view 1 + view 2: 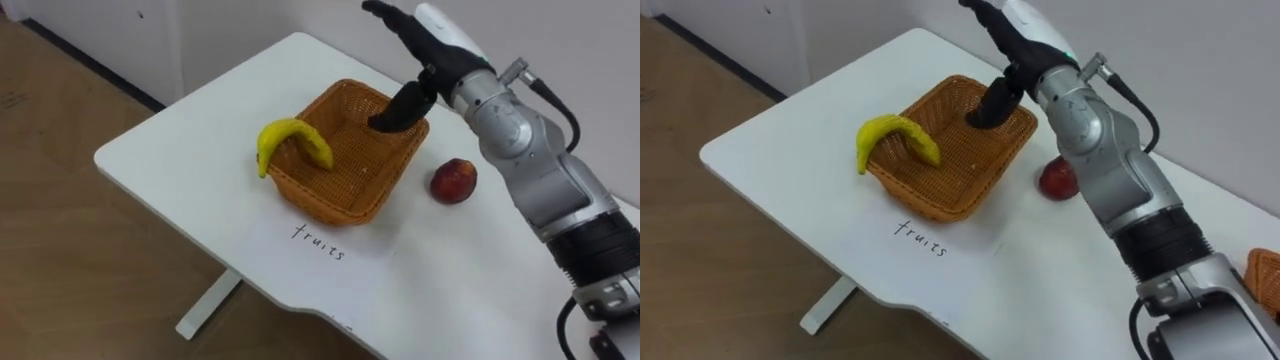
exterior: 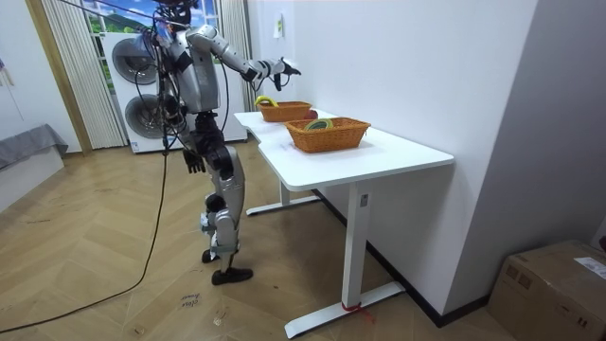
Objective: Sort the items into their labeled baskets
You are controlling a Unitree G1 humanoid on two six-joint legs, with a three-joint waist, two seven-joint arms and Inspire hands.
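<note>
Banana (image 1: 290,131) — yellow, curved, over basket's (image 1: 322,196) L rim.

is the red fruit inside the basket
No, the red fruit lies on the table just outside the basket.

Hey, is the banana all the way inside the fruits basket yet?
Not fully: the banana straddles the left rim of the basket, one end hanging outside over the table.

Banana (image 1: 290,143) on basket (image 1: 322,196) rim, peach (image 1: 453,181) to its right.
</note>
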